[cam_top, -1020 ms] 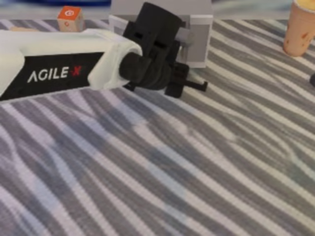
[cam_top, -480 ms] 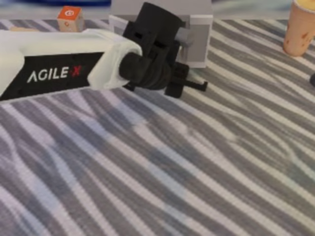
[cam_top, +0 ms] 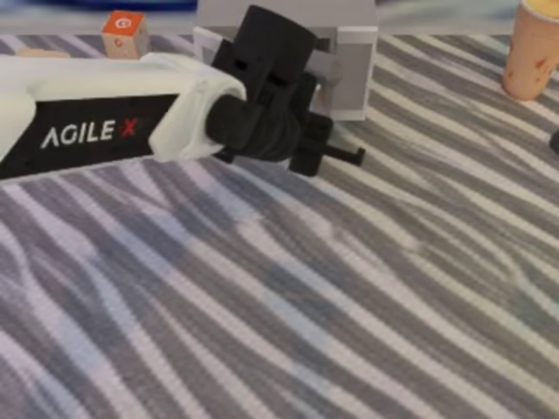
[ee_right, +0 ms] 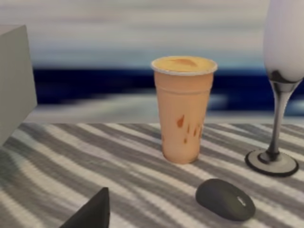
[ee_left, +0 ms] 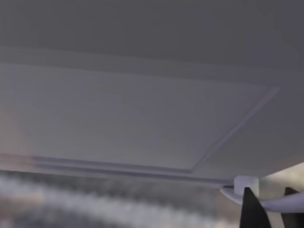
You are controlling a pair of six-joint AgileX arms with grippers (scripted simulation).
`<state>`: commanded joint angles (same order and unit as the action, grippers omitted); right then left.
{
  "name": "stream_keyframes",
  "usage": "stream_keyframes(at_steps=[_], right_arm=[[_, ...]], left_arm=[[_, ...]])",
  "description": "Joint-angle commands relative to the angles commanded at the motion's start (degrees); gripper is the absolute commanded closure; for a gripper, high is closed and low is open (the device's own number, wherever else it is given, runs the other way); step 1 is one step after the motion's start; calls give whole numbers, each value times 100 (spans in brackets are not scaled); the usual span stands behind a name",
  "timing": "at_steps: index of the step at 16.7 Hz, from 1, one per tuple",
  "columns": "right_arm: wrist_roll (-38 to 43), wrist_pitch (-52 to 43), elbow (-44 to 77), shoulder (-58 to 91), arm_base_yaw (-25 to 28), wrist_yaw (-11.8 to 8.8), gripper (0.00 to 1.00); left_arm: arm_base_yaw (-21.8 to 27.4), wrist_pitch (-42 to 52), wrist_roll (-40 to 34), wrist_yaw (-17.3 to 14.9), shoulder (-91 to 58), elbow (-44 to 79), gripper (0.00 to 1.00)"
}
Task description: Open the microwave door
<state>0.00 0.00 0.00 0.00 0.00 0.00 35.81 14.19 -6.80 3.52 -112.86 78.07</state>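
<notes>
Movement over the last second is slight: my left arm has drawn a little toward the top view's left and the left tool (cam_top: 336, 155) has crept with it, while the microwave door (ee_left: 142, 123) looks barely cracked, so I judge the pull only begun. The microwave (cam_top: 349, 61) sits at the tabletop's (cam_top: 349, 305) far edge, and the arm reaches in level, its fingertips (ee_left: 251, 209) clenched around the door's pale handle (ee_left: 247, 190). My right tool is parked off right near an orange cup (ee_right: 183, 107); I cannot tell its grip.
</notes>
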Motion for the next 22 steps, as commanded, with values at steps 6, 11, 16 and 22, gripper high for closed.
stream_keyframes(at_steps=[6,11,16,22], right_arm=[[0,0,0,0,0,0,0],[0,0,0,0,0,0,0],[0,0,0,0,0,0,0],[0,0,0,0,0,0,0]], left_arm=[[-48,-26,113,-62,47,-91,100],[-48,-26,113,-62,47,-91,100],[-48,-26,113,-62,47,-91,100],[-48,-26,113,-62,47,-91,100]])
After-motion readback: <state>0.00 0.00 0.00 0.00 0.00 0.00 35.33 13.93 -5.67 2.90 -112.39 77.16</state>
